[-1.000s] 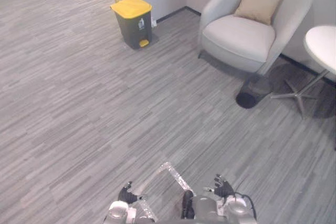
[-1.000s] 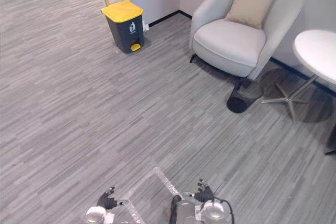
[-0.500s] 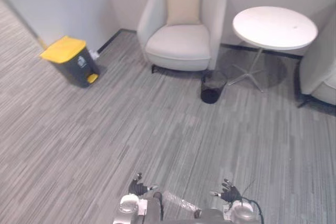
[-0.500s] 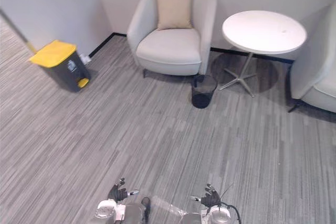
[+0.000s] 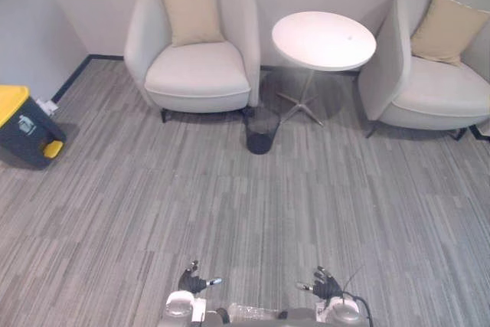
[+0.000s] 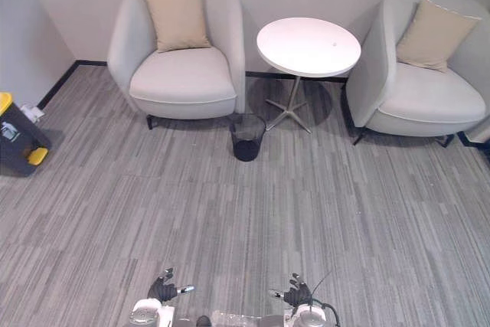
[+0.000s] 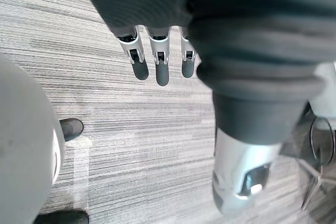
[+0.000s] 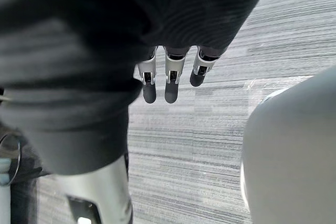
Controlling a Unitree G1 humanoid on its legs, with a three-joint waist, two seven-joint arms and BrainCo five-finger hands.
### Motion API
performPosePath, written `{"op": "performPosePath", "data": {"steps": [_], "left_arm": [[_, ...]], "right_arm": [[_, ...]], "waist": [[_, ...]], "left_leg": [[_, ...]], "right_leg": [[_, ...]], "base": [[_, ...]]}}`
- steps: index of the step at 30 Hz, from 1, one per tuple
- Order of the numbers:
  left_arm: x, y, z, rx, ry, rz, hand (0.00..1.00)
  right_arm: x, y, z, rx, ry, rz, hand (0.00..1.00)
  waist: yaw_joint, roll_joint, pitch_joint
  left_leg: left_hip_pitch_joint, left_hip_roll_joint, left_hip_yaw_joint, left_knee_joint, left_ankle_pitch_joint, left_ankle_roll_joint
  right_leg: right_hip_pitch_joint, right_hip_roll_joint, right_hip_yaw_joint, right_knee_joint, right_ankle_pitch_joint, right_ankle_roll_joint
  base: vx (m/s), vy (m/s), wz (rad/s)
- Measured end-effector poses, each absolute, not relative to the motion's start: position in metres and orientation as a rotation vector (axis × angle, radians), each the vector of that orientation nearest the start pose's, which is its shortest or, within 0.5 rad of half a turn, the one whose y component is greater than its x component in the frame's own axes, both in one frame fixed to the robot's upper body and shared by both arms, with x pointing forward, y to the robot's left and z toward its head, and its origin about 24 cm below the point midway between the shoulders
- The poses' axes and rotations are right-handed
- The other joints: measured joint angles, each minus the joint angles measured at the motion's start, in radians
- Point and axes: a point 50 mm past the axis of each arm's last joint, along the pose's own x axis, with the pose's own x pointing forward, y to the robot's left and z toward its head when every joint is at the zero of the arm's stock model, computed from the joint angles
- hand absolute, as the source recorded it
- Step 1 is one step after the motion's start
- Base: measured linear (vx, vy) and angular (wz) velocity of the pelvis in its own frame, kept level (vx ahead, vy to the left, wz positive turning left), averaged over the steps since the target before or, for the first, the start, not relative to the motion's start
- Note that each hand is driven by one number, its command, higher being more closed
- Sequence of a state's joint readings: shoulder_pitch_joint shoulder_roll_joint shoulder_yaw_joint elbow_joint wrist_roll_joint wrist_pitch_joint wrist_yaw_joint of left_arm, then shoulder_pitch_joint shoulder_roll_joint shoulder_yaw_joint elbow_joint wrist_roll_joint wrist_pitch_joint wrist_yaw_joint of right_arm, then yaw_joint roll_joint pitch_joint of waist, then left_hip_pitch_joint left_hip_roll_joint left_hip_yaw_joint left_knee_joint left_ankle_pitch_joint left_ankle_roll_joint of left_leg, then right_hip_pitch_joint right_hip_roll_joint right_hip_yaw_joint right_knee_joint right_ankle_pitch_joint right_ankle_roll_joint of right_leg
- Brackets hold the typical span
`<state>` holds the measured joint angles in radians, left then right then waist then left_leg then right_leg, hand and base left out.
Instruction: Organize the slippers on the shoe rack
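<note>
From the left eye, the left hand (image 5: 193, 281) and right hand (image 5: 325, 285) sit low and apart over the grey floor (image 5: 153, 212), fingers loosely spread and grasping nothing. Well ahead of them, between the two, stands a small black basket (image 5: 262, 130). Past it is a round white table (image 5: 323, 40). Ahead of the left hand is a pale chair (image 5: 195, 74) with a tan cushion (image 5: 190, 11). A second chair (image 5: 429, 89) stands ahead of the right hand and out to its right. Far out to the left hand's left is a yellow-lidded bin (image 5: 23, 128).

The right eye shows the same scene.

In the left wrist view, straight fingers (image 7: 162, 72) hang released above bare floor.

In the right wrist view, the fingers (image 8: 170, 85) are likewise straight, with floor past them.

Where the slippers lie I cannot tell.
</note>
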<state>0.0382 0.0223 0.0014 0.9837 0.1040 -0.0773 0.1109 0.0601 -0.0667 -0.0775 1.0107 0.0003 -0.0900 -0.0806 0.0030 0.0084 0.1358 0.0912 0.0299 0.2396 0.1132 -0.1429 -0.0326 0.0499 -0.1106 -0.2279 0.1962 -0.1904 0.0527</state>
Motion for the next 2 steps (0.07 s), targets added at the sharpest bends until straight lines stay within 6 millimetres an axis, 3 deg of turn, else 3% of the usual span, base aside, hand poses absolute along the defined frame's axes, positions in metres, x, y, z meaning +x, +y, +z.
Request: {"op": "performPosePath", "data": {"steps": [2], "left_arm": [[0.1307,0.1635,-0.15,0.147,0.947,0.073,0.0]], "right_arm": [[0.1171,-0.1956,-0.1523,-0.064,0.98,-0.206,0.0]], "waist": [[0.0,0.01,0.0]], "left_leg": [[0.014,0.008,0.003,-0.004,0.0,0.0]], "right_leg": [[0.026,0.015,0.014,-0.05,0.019,-0.013]], "base": [[0.04,-0.028,-0.33]]}}
